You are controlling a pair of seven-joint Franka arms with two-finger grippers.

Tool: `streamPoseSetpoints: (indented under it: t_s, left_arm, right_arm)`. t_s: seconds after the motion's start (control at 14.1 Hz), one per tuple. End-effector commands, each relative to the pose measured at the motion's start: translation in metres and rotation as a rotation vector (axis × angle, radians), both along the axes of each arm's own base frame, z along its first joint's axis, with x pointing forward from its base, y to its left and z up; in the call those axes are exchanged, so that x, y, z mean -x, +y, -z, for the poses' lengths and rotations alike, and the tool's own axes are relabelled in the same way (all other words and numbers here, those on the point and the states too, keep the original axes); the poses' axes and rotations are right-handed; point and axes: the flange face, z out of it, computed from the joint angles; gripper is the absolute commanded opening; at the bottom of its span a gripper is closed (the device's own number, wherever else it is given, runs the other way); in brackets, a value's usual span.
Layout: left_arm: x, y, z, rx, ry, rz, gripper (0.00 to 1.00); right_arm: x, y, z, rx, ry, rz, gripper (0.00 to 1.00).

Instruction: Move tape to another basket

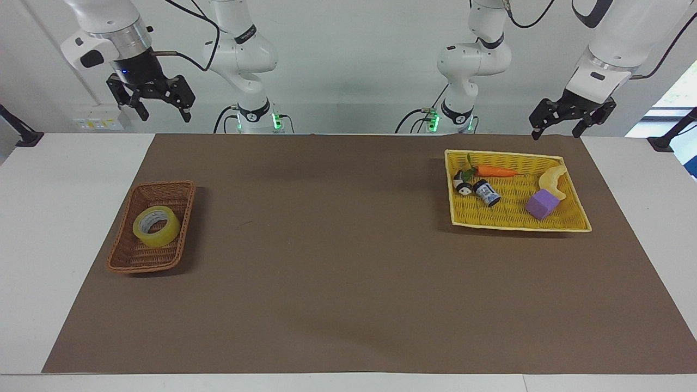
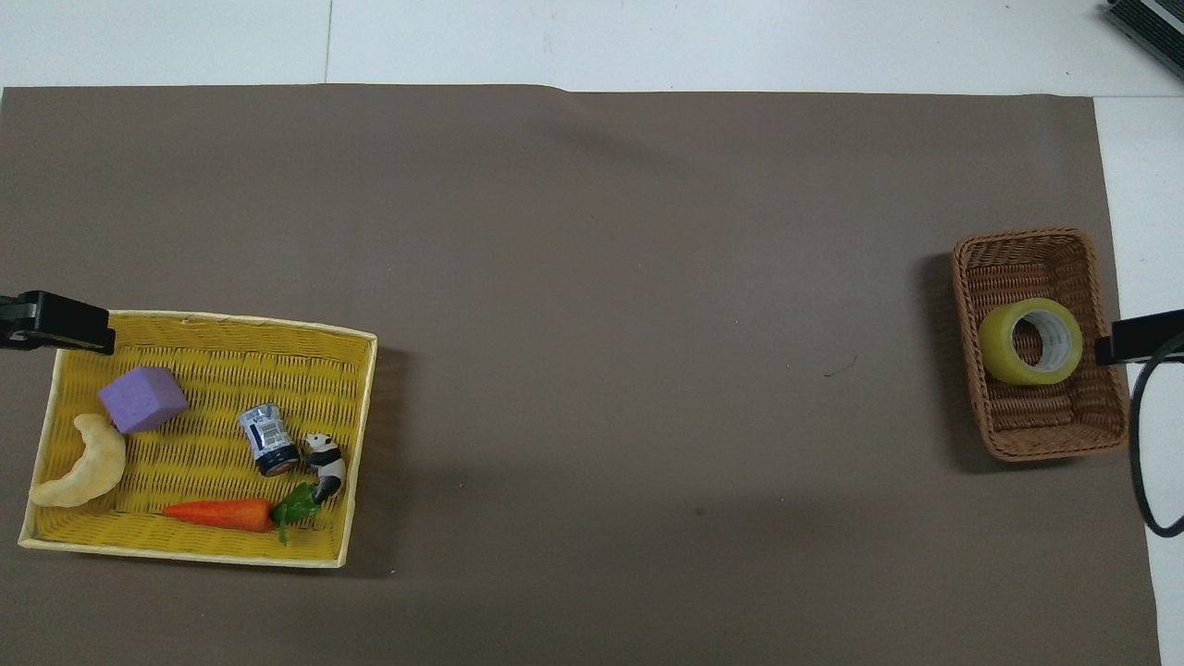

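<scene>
Facing view: tape [image 1: 156,227] lies in the dark wicker basket [image 1: 125,260] at the right arm's end of the counter [image 1: 348,305], leaning on the basket floor, core hole tilted upward and toward the robots. Basket's long axis runs nearer-to-farther from the robots. Right claw [image 1: 159,112] hangs high over the wicker basket's side of the counter, fingers spread, empty. Left claw [image 1: 555,128] waits above the yellow tray [image 1: 517,224], also spread and empty. In the overhead view both claws are cut off at the frame edges; only dark tips show.
</scene>
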Motion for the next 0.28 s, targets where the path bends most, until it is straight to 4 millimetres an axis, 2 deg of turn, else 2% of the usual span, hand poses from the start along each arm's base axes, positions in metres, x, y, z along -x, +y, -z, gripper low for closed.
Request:
streamPoseSetpoints:
  t_s: [0.0,0.21]
  left_arm:
    - [-0.0011,0.0036,-0.0032,-0.012,0.01,-0.001,1.0]
    - [-0.0011,0.0036,-0.0032,-0.012,0.01,-0.001,1.0]
  right_arm:
    - [-0.0001,0.0003,-0.0005,0.012,0.001,-0.02,1.0]
    - [0.0004,0.0001,-0.0012,0.013,0.0,-0.016,1.0]
